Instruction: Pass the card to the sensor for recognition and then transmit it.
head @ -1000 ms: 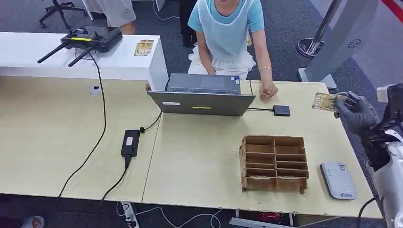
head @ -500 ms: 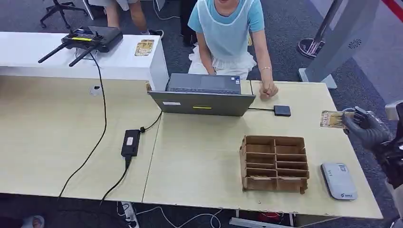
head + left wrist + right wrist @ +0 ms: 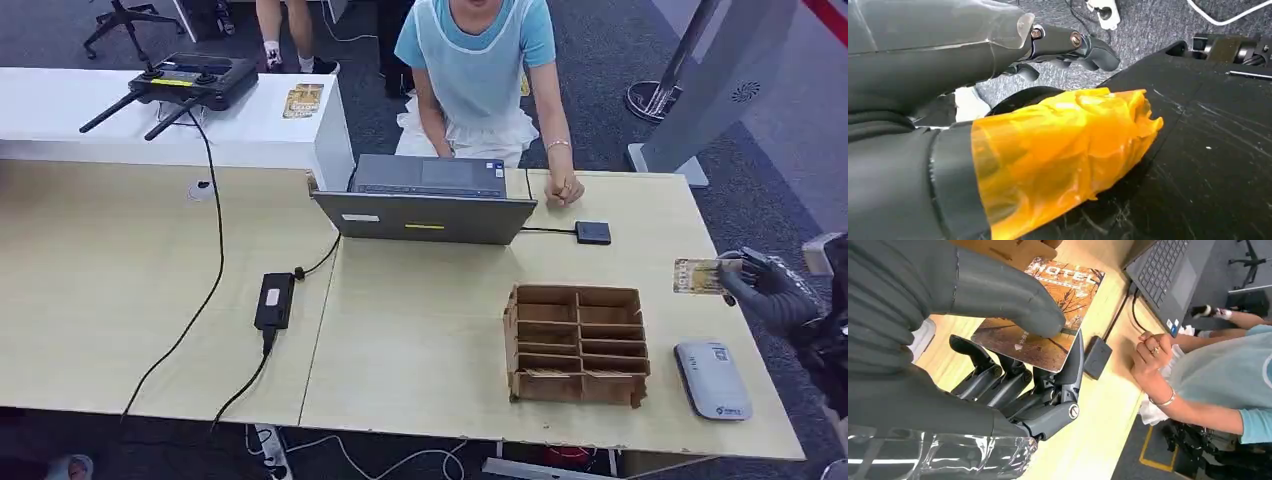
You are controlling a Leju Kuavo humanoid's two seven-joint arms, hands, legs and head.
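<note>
One card (image 3: 698,276) sits pinched in the right hand (image 3: 768,290) above the table's (image 3: 420,340) right edge, beyond the sensor (image 3: 711,379); the left hand is open and holds nothing.

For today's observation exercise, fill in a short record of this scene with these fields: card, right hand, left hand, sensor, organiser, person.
card: a printed hotel card, held out over the table's right edge
right hand: right hand pinches the card between thumb and fingers
left hand: left hand holds nothing, hanging beside the robot's body
sensor: grey reader flat on the table, apart from the card
organiser: brown cardboard organiser, beside the reader
person: a person seated behind an open laptop, one hand on the table
</note>
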